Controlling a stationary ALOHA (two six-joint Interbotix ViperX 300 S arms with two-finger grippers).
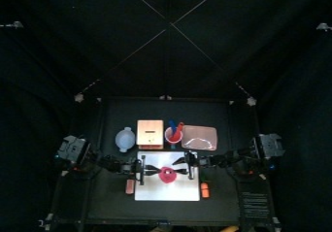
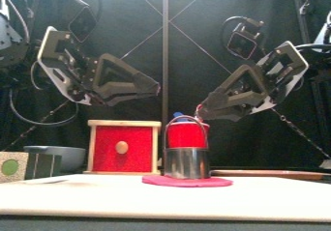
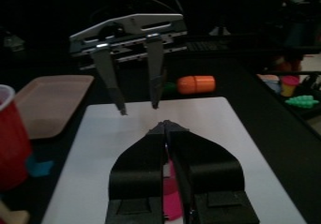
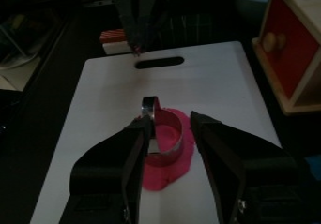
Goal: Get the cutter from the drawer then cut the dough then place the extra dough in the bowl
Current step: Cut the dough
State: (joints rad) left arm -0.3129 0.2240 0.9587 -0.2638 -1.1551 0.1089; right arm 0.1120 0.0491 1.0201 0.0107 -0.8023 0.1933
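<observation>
The white cutting board (image 1: 169,190) lies at the table's front with a flat pink dough (image 1: 169,179) on it. The round metal cutter (image 2: 188,162) stands upright on the dough (image 2: 220,183), its wire handle rising from it. My right gripper (image 2: 204,114) reaches down from the right and is shut on the cutter (image 4: 148,115), with pink dough (image 4: 170,167) under its jaws (image 4: 174,125). My left gripper (image 1: 154,167) hovers just left of the dough with nothing in it, its jaws shut (image 3: 167,126). The blue-grey bowl (image 1: 124,137) sits at the back left.
Behind the board stand the wooden box (image 2: 124,146) with its red drawer front closed, a red cup (image 2: 189,133) and the pink tray (image 1: 203,136). An orange toy (image 3: 196,84) lies off the board's right end.
</observation>
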